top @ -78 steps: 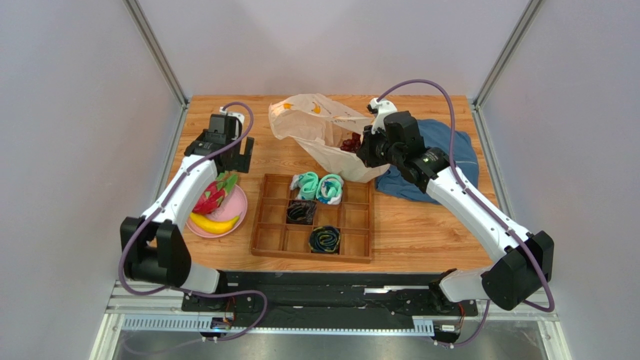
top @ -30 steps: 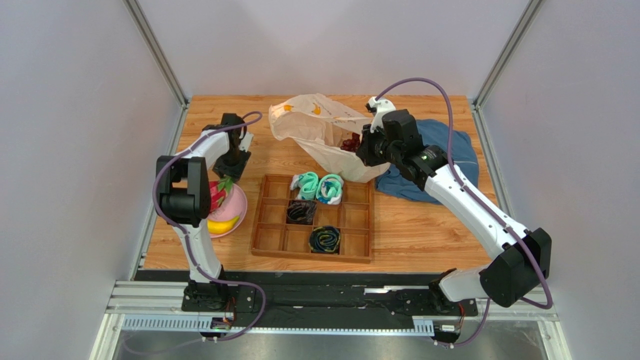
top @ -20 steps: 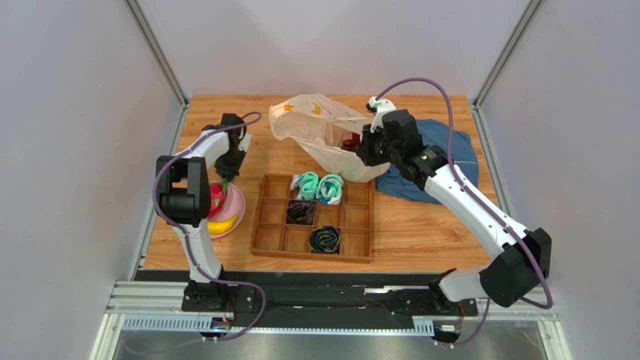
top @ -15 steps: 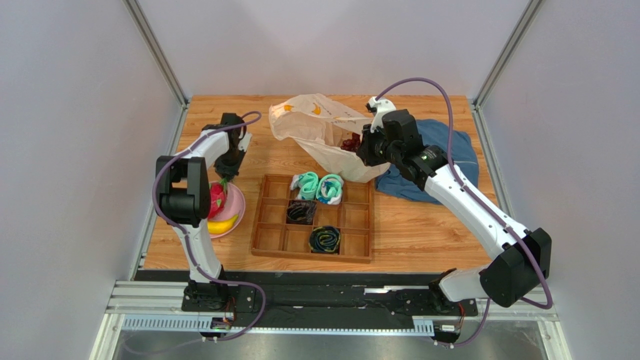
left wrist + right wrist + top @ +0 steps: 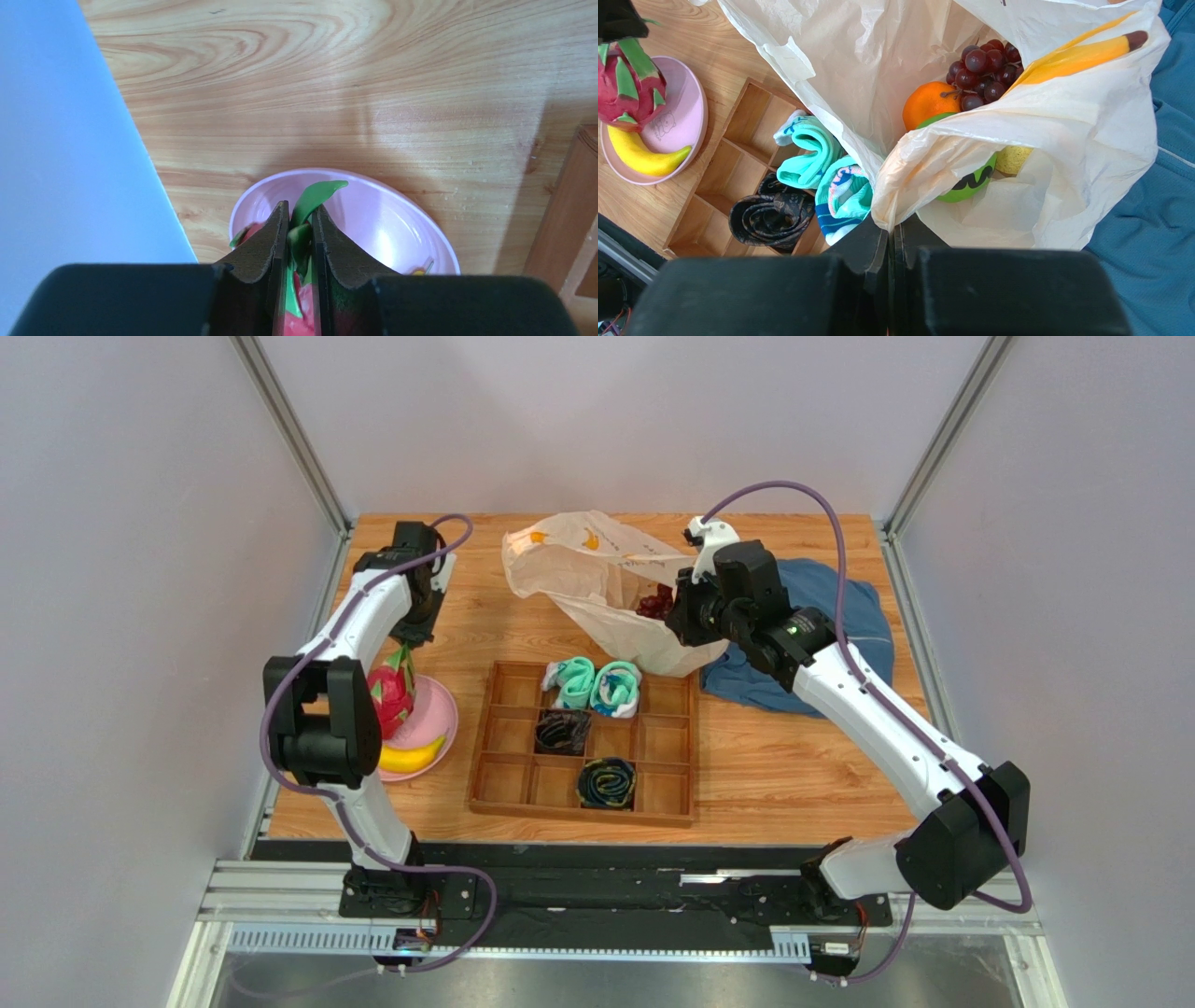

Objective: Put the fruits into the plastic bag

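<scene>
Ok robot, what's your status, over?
Left end effector shut on dragon fruit leaf, above pink plate. Right end effector pinching plastic bag rim. Banana on plate. Sock tray between plate and bag.

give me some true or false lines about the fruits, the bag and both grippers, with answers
1. The left gripper pinches the dragon fruit by its green leaves. True.
2. The banana is inside the plastic bag. False: it lies on the pink plate.
3. The right gripper is shut on the bag's rim. True.
4. The grapes sit in the wooden tray. False: they are in the bag beside the orange; the tray holds rolled socks.
</scene>
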### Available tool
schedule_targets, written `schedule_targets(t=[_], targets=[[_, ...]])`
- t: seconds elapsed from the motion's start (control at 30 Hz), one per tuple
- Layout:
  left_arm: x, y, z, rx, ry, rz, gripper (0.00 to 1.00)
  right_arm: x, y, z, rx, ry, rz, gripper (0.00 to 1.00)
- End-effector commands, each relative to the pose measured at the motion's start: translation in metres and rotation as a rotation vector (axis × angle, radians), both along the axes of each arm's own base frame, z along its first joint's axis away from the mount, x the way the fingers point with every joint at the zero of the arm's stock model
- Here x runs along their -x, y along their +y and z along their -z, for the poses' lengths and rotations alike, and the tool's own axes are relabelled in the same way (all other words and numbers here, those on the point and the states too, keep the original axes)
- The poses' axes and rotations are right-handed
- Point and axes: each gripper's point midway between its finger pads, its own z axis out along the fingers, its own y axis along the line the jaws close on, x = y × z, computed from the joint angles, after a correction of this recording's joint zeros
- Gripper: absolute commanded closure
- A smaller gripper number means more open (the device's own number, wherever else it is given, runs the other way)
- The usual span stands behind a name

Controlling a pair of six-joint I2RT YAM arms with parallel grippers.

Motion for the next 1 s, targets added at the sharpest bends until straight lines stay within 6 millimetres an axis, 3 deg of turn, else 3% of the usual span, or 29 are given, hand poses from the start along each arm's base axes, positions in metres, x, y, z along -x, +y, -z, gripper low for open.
schedule_targets(t=[0.0, 0.13, 0.37, 0.63, 0.8, 0.97], targets=[[-0.001, 0.008, -0.055, -0.025, -0.124, -0.030, 1.00, -0.001, 0.002, -0.029, -0.042, -0.068, 0.002, 0.95], [-0.002, 0.009, -0.075, -0.023, -0.192, -0.052, 1.00, -0.001, 0.001, -0.030, -0.044, -0.073, 0.003, 0.95], [-0.005, 0.006, -0.142, 0.032, -0.467, -0.101, 1.00, -0.001, 0.003, -0.030, -0.046, -0.069, -0.001, 0.94], [0.008, 0.005, -0.175, 0.068, -0.576, -0.123, 1.00, 0.000, 0.005, -0.030, -0.055, -0.065, -0.009, 0.94], [0.016, -0.014, -0.206, 0.189, -0.671, -0.095, 1.00, 0.000, 0.008, -0.028, -0.063, -0.057, -0.016, 0.94], [0.027, -0.043, -0.262, 0.378, -0.848, -0.064, 1.00, -0.001, 0.010, -0.027, -0.068, -0.051, -0.025, 0.95]])
